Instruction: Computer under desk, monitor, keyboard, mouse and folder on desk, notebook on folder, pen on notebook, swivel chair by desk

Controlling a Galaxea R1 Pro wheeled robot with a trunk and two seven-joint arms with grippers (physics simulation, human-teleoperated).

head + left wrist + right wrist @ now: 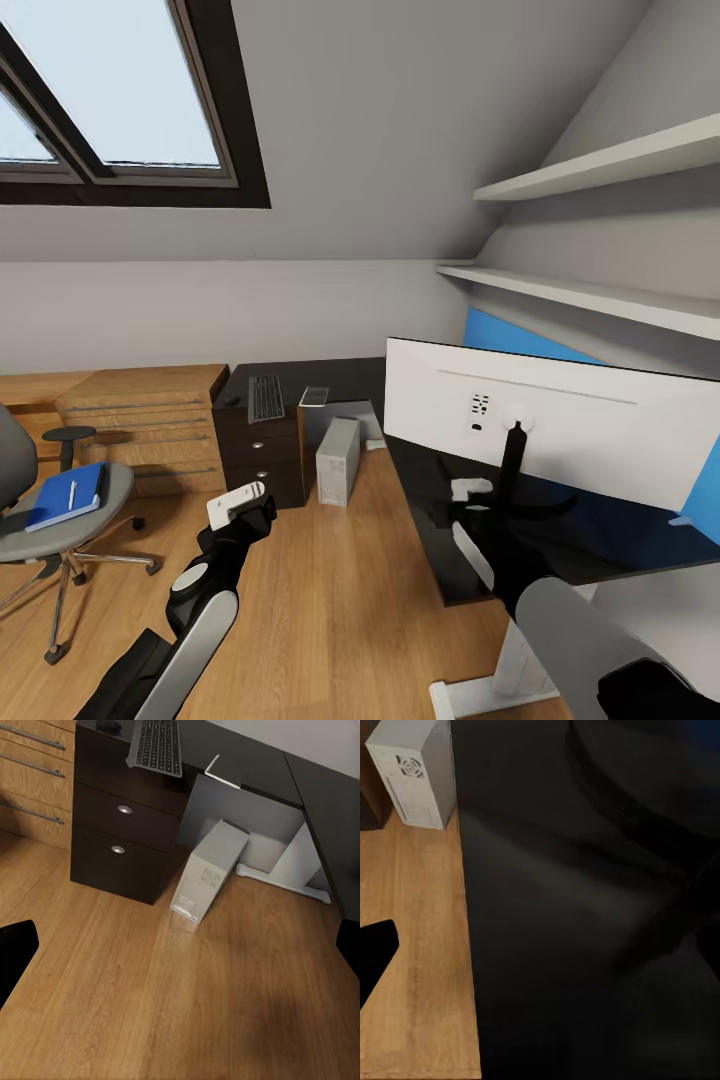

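Right tool (478,500), state indiscernible, hovers over the black bench (430,500) behind the monitor (560,430), whose white back faces the camera. Left tool (240,503), fingers apart, hangs above floor; the computer (338,460) stands upright under the bench.

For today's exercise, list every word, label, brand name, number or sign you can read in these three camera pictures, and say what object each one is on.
No text can be read in any picture.
Monitor, white back: small dark marks near the stand mount, too small and blurred to read.
Computer, side panel: faint grey marks, too blurred to read.
Keyboard: key legends not legible.
Folder on the swivel chair: no label shows.
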